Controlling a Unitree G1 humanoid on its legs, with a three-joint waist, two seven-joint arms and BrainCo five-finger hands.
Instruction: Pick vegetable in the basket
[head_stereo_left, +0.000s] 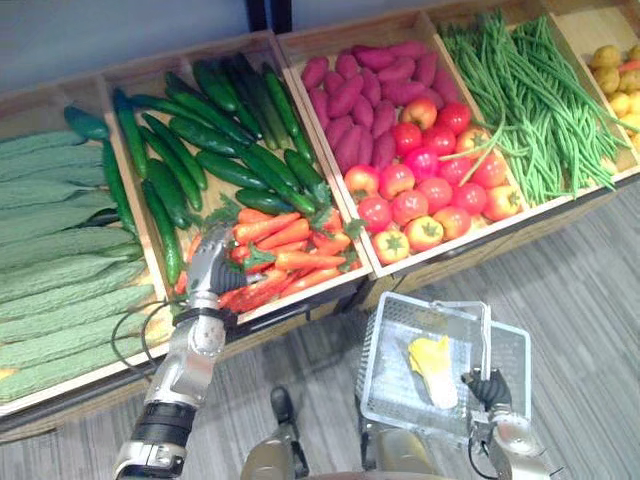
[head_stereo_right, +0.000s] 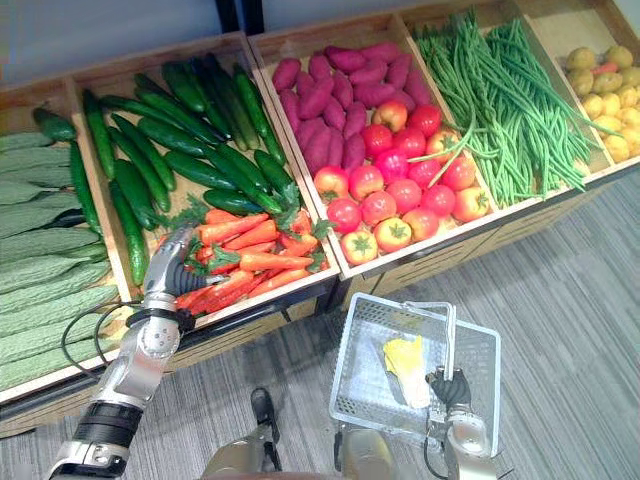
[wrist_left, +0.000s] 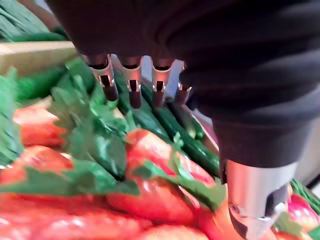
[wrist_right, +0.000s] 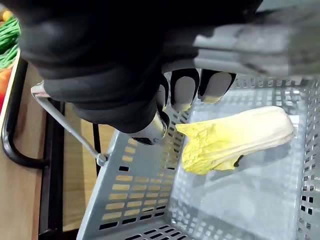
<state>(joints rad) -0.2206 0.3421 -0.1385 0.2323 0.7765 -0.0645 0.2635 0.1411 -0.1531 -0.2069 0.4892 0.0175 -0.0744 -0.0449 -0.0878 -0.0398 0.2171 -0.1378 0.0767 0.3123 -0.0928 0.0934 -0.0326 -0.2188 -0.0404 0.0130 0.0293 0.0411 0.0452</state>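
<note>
Closest in, down at 5 o'clock, the right robot hand (head_stereo_left: 490, 388) has its fingers wrapped round the handle (wrist_right: 65, 122) of the grey basket (head_stereo_left: 385, 345). The basket hangs over the floor with one napa cabbage (head_stereo_left: 432, 368) lying in it. So one veg is in, and my guess is a carrot's next.

Further out, around 8 o'clock, the left robot hand (head_stereo_left: 210, 268) is down over the carrots (head_stereo_left: 290, 248) in their wooden crate (head_stereo_left: 310, 297). From the wrist cam its fingers (wrist_left: 134, 87) are stretched out loose above the leafy tops, thumb apart, nothing gripped yet.

What I'd worry about is that the carrots are heaped and crossed over each other, with floppy green tops everywhere. If the fingers close on leaves instead of root, the carrot probably slips out or the top tears. Pull one from mid-heap and its neighbours could get dragged over the crate's front edge onto the floor. The basket also sits well apart, at 4 o'clock from the carrots, so a weak pinch has a long carry to fail on.

Past the carrots, cucumbers (head_stereo_left: 215, 150) lie at 12 o'clock and tomatoes (head_stereo_left: 420, 200) at 2 o'clock, both easy to bump on the way out.
</note>
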